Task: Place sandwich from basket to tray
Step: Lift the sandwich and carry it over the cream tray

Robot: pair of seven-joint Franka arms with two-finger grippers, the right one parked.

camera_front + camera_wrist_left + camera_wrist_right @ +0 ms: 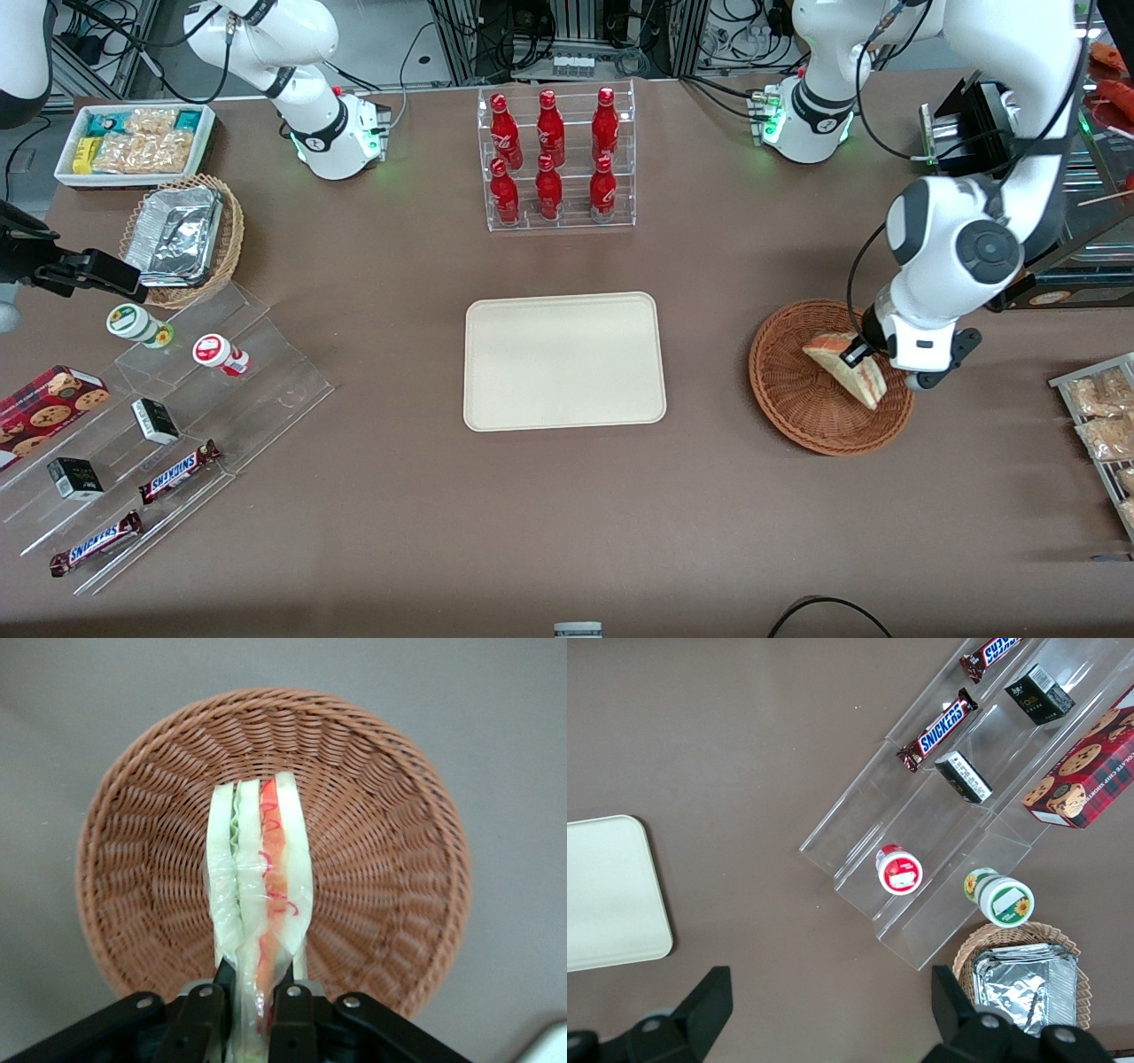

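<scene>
Now we had gripper [251,997] pinched shut on sandwich [846,365] over basket [784,390], right of frame. Tray [563,361] at centre was bare. Risk, we judged: slick wrap slipping from narrow hold during carry.

Sandwich [849,369]: clear-wrapped white-bread wedge, red and green filling shown along the cut edge, gripped at one end between the closed fingers of the hand [252,997], over the basket [788,390]. Basket: round, reddish-brown wicker. Tray [563,361]: cream, rectangular, bare, set toward the worktop's middle, well apart from the basket.
</scene>
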